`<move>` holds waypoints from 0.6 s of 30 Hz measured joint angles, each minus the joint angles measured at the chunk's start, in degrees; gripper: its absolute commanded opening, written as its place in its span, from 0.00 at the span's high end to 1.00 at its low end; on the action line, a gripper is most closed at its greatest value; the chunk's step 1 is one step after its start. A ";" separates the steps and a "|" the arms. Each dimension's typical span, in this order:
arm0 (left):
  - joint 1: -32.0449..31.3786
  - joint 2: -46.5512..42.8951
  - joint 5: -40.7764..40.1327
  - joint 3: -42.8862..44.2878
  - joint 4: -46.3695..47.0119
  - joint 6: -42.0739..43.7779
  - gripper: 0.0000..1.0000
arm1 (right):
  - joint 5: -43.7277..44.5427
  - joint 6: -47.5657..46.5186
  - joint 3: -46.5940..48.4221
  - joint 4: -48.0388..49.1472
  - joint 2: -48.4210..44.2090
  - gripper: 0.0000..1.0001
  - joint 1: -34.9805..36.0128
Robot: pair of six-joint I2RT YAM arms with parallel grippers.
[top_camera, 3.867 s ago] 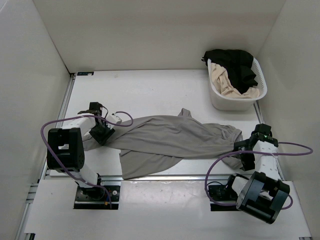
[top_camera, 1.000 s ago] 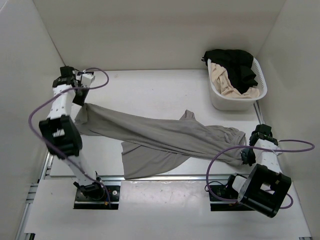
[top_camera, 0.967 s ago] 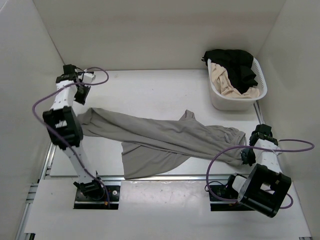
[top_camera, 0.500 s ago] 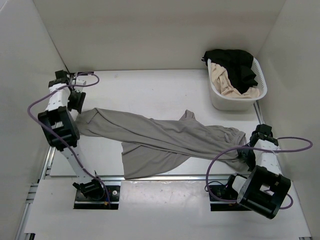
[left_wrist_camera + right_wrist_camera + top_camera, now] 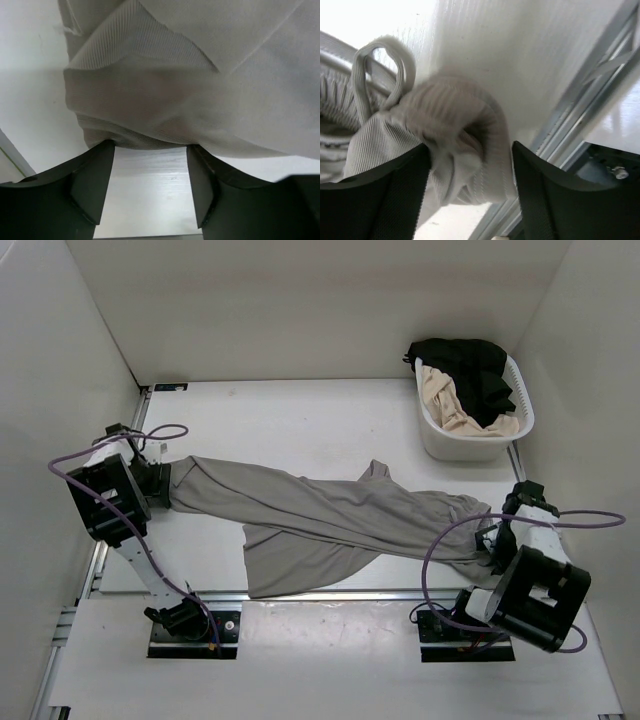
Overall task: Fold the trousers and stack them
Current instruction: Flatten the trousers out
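The grey trousers (image 5: 330, 515) lie stretched across the table from left to right, with one leg folded toward the front edge. My left gripper (image 5: 158, 483) sits low at their left end. In the left wrist view it (image 5: 150, 150) is open, bare table shows between the fingers (image 5: 95, 180), and the ribbed hem (image 5: 190, 90) lies just past the tips. My right gripper (image 5: 493, 540) is at the right end. In the right wrist view it (image 5: 470, 150) is closing, and the bunched waistband (image 5: 455, 130) with a cord loop rests loosely between its fingers (image 5: 540, 195).
A white basket (image 5: 440, 440) stands at the back right with a black garment (image 5: 470, 365) and a beige garment (image 5: 445, 400) in it. A metal rail (image 5: 580, 110) runs just beside the right gripper. White walls close in the table on three sides.
The left gripper has opened and let go of the trousers, and the right gripper is closing on the waistband. The left arm has come down from the back left to the table, and the left trouser end now lies flat.
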 measured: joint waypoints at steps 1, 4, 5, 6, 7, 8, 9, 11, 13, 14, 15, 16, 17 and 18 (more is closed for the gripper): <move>-0.02 0.13 0.17 0.09 0.42 -0.22 0.28 | -0.35 0.20 -0.04 0.68 1.38 0.36 0.00; -0.02 0.31 0.22 0.11 0.94 -0.70 0.27 | -0.98 0.33 -0.24 2.32 3.78 0.58 0.00; -0.02 0.42 0.20 0.11 1.18 -0.87 0.28 | -0.96 0.39 -0.24 2.80 4.26 0.65 0.02; -0.02 0.57 0.15 0.24 1.18 -1.09 0.34 | -0.92 0.24 -0.24 3.08 4.72 0.79 0.00; -0.04 0.76 -0.26 0.37 1.25 -1.16 0.63 | -0.83 0.13 -0.24 3.37 5.25 0.85 0.00; -0.04 1.11 -0.59 0.70 1.31 -1.55 0.85 | -0.83 -0.11 -0.11 3.52 5.75 0.91 0.00; -0.04 1.73 -0.63 1.36 1.49 -1.46 0.85 | -0.94 -0.22 0.35 3.45 6.34 0.97 0.00; 0.28 2.99 0.20 3.41 0.55 -1.25 0.85 | -1.40 -0.44 2.23 2.93 7.87 1.00 0.07; 0.39 4.81 1.33 6.62 -1.60 -0.98 0.85 | -2.34 -0.55 5.92 2.21 10.03 1.00 0.81; 0.37 6.25 2.21 9.09 -2.40 -0.98 0.85 | -3.04 -0.55 8.79 1.79 11.37 1.00 1.57; 0.31 7.82 3.06 11.96 -2.89 -0.94 0.85 | -4.02 -0.57 12.33 1.40 12.83 1.00 2.47; 0.22 9.46 4.07 15.23 -3.23 -0.90 0.85 | -5.11 -0.61 16.31 0.55 14.32 1.00 3.52; 0.22 10.95 4.87 19.23 -4.74 -0.90 0.85 | -6.25 -0.63 22.05 -0.90 16.28 1.00 4.63; 0.22 12.13 5.49 23.32 -5.77 -0.92 0.85 | -7.23 -0.79 28.09 -1.33 18.03 1.00 5.88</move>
